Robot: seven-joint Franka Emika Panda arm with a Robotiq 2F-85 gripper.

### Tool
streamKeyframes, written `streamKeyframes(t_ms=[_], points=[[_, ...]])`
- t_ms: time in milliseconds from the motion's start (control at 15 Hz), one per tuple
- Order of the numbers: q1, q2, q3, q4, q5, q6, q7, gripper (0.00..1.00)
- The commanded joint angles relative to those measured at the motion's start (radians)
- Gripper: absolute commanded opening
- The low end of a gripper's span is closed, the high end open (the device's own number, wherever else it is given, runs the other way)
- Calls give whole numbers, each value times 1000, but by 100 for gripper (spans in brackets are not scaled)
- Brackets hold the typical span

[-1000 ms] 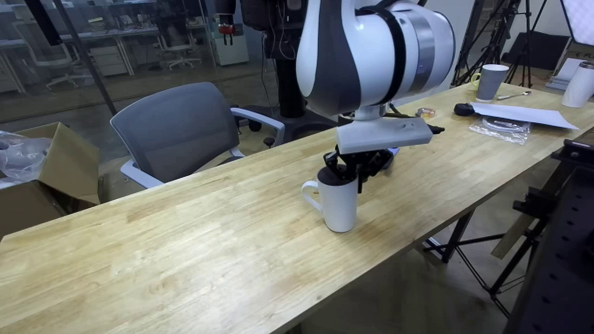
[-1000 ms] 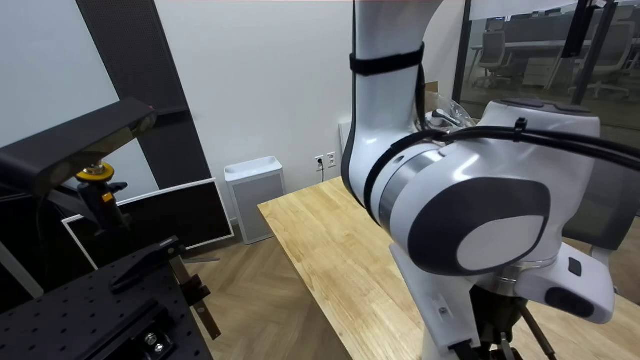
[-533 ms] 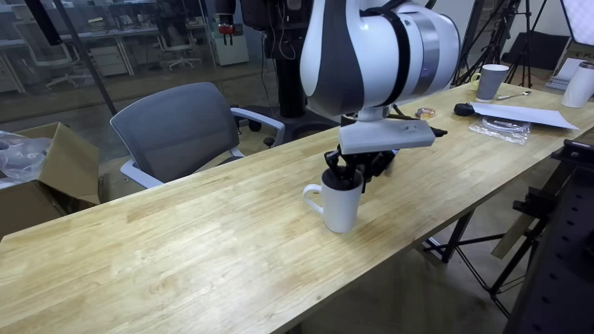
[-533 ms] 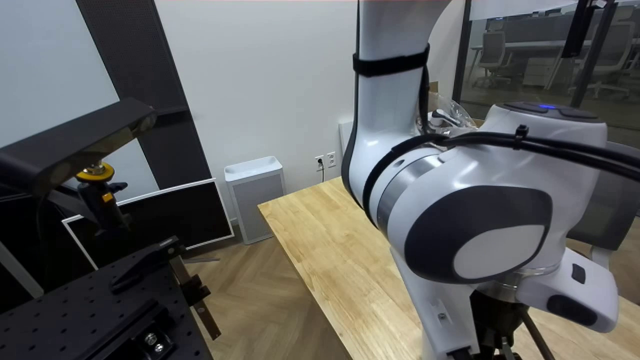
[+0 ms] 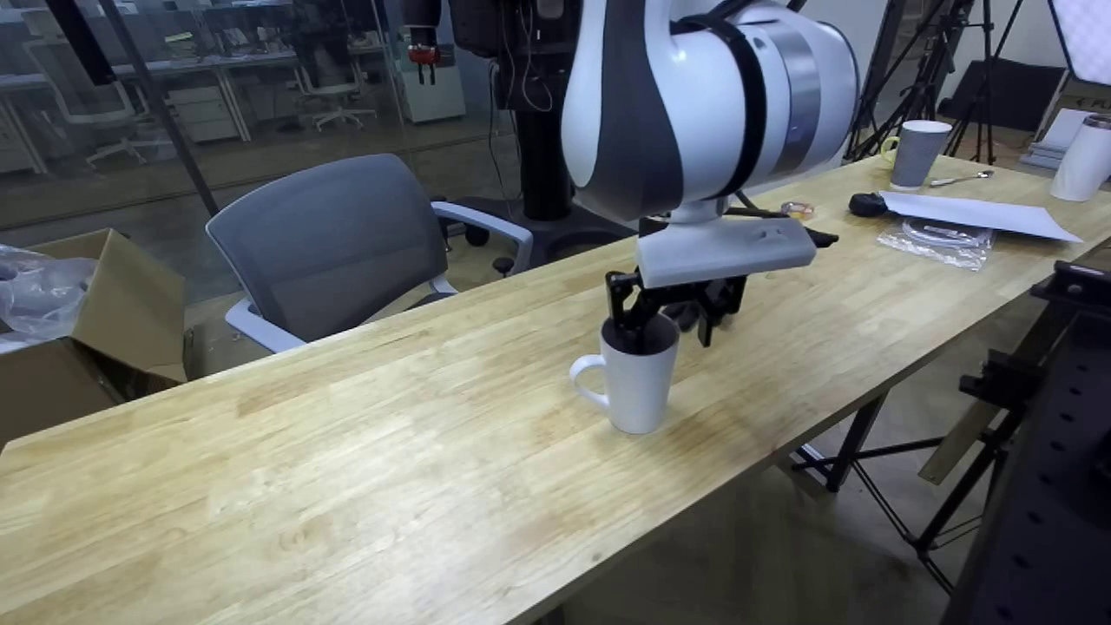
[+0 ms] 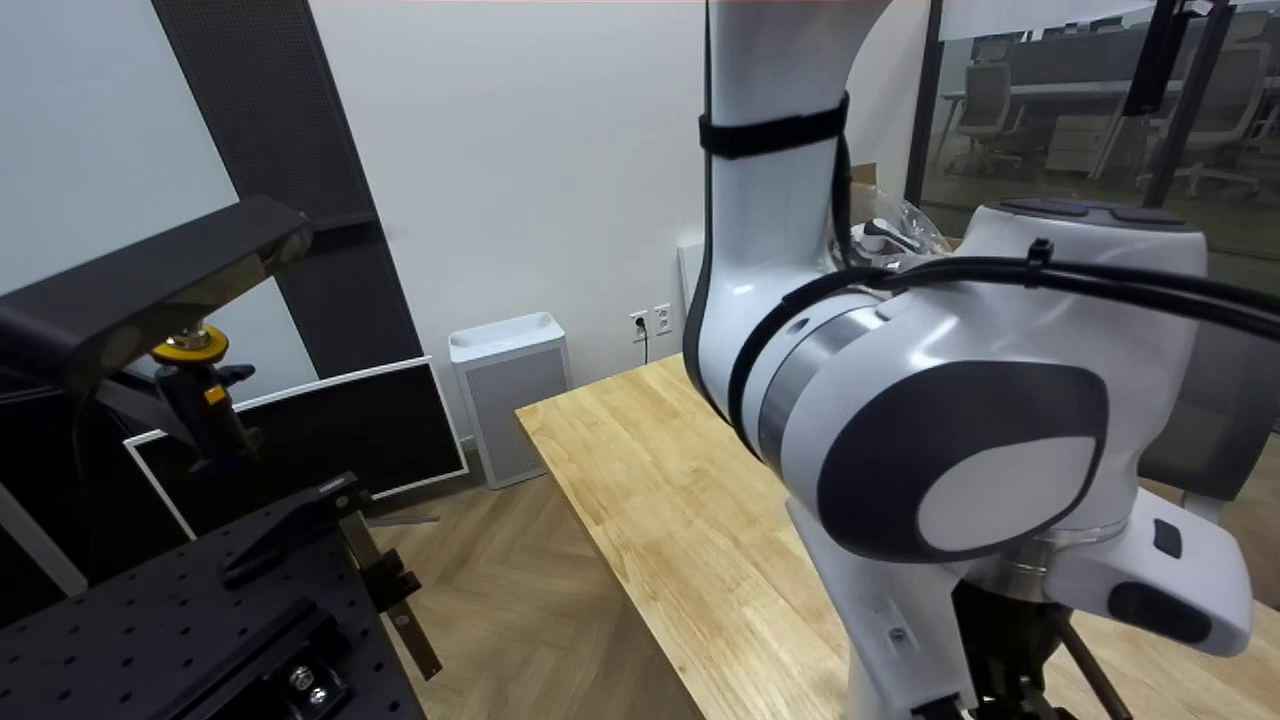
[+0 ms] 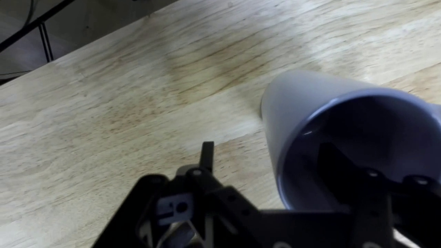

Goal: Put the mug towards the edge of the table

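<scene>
On the table, short of the near edge, the mug is stood upright. Its right wall is straddled by the gripper, fingers spread, presumably so it can be pinched or freed.

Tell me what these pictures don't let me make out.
Inside bottom of the white mug: wrist view, dark and partly behind the gripper.
Mug handle: wrist view, mostly cut off by the right edge.
Office chair: in an exterior view, largely behind the robot arm.
Small reddish item: in an exterior view, too small to identify.
</scene>
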Motion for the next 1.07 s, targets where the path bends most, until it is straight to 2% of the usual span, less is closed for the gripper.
streamKeyframes(t_ms=[0,267,600,1000], points=[[104,-25,-80,7,8,-43,30,100],[197,-32,-153,20,-2,-89,46,100],[270,-56,-219,42,-17,-168,71,100],[294,-132,-246,53,-47,-264,76,100]])
